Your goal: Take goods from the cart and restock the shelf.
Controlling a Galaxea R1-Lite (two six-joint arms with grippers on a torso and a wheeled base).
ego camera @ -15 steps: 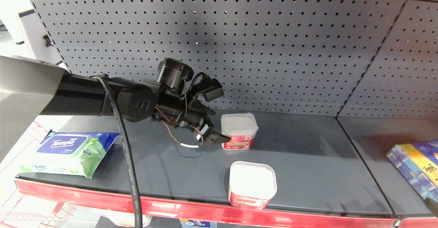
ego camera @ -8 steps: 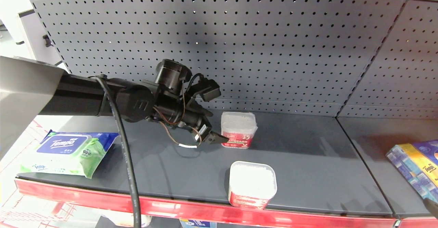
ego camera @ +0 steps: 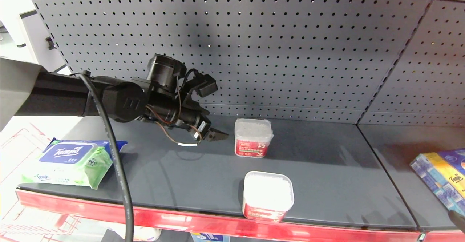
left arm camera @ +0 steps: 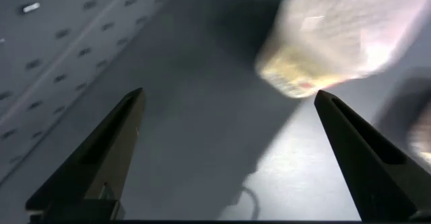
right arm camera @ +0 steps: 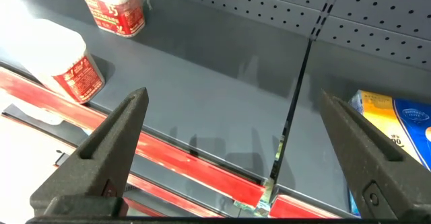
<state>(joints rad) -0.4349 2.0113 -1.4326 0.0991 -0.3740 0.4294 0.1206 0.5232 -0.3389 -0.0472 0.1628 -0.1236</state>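
Two white tubs with red labels stand on the grey shelf (ego camera: pixel 327 169): the rear tub (ego camera: pixel 253 137) near the pegboard, the front tub (ego camera: pixel 267 195) at the red front edge. My left gripper (ego camera: pixel 216 136) hovers just left of the rear tub, apart from it. In the left wrist view this gripper (left arm camera: pixel 229 106) is open and empty, with the rear tub (left arm camera: pixel 337 35) blurred ahead. My right gripper (right arm camera: pixel 234 101) is open and empty, low in front of the shelf edge, with the front tub (right arm camera: pixel 57 56) and the rear tub (right arm camera: pixel 111 5) off to one side.
A green and blue wet-wipe pack (ego camera: pixel 69 160) lies at the shelf's left end. Blue and yellow tissue packs (ego camera: pixel 441 178) lie on the neighbouring shelf section to the right (right arm camera: pixel 394 123). A pegboard wall (ego camera: pixel 254 53) closes the back. Bare shelf lies between the tubs and the divider.
My left gripper has drawn back to the left, away from the rear tub, which stays upright on the shelf. The front tub has not moved.
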